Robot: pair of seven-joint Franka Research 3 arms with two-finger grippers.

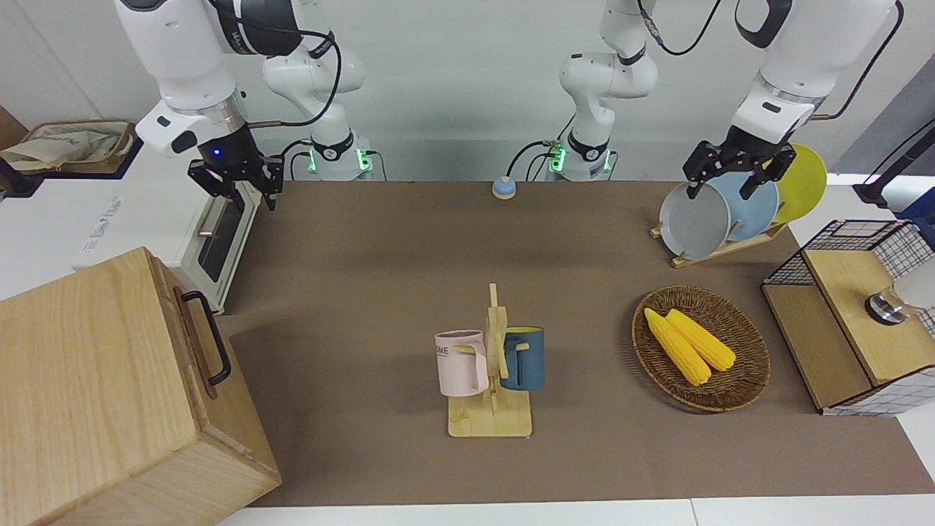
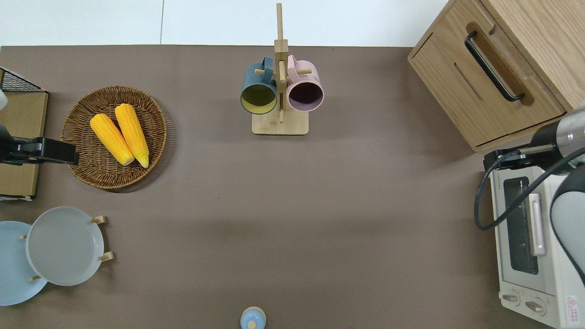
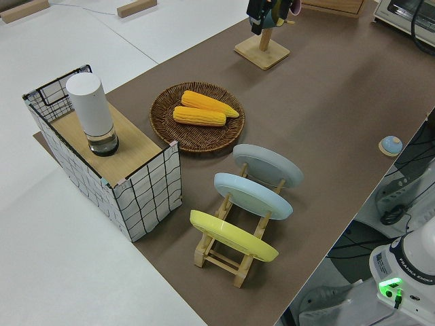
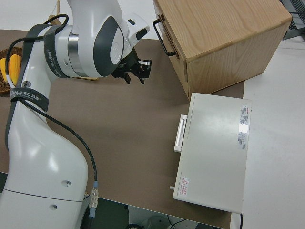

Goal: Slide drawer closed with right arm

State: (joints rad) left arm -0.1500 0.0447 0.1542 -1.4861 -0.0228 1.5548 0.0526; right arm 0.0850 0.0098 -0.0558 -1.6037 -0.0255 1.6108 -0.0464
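The drawer [image 2: 484, 87] sits pushed into its cabinet [image 1: 88, 387] at the right arm's end. The right gripper [image 1: 235, 180] hangs beside the white oven [image 2: 530, 242], fingers apart. Two corn cobs [image 1: 688, 345] lie in the wicker basket [image 1: 745, 380]. Left arm parked.

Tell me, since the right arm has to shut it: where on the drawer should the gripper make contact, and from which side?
Judging by its pose, meet the drawer at its front panel or the black bar handle, coming from the open table side and pushing straight toward the cabinet. The front faces the mat with nothing standing before it. The right gripper hangs open near the white oven.
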